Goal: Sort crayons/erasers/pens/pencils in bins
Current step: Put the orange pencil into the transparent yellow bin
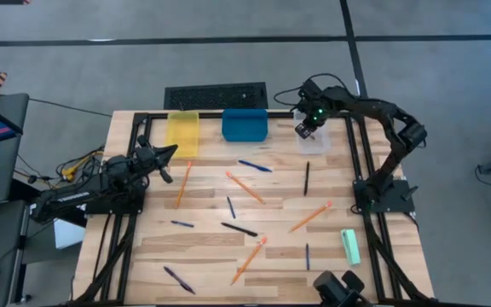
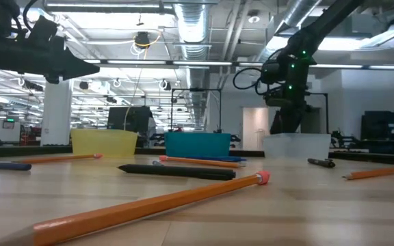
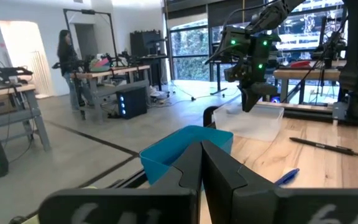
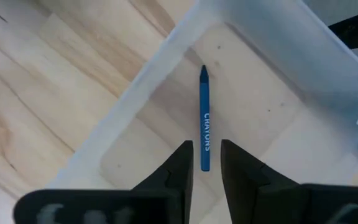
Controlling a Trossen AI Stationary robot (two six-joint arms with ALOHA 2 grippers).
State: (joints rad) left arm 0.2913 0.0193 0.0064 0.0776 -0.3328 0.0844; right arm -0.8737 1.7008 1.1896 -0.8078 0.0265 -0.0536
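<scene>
My right gripper (image 4: 207, 155) hangs over the clear bin (image 1: 314, 138), fingers pointing down and slightly open. A blue crayon (image 4: 204, 115) lies on the clear bin's floor (image 4: 260, 124), below the gap between the fingers, untouched. My left gripper (image 3: 201, 163) is shut and empty, held above the table near the yellow bin (image 1: 182, 132). The blue bin (image 1: 245, 124) stands between the other two. Several orange pencils (image 1: 245, 188) and dark pens (image 1: 239, 228) lie flat on the table. The mint-green eraser (image 1: 350, 246) lies near the right edge.
The three bins stand in a row along the table's far edge. A black panel lies behind them. A pencil (image 2: 149, 205) lies close to the low camera. A person (image 3: 66, 56) stands far off in the room.
</scene>
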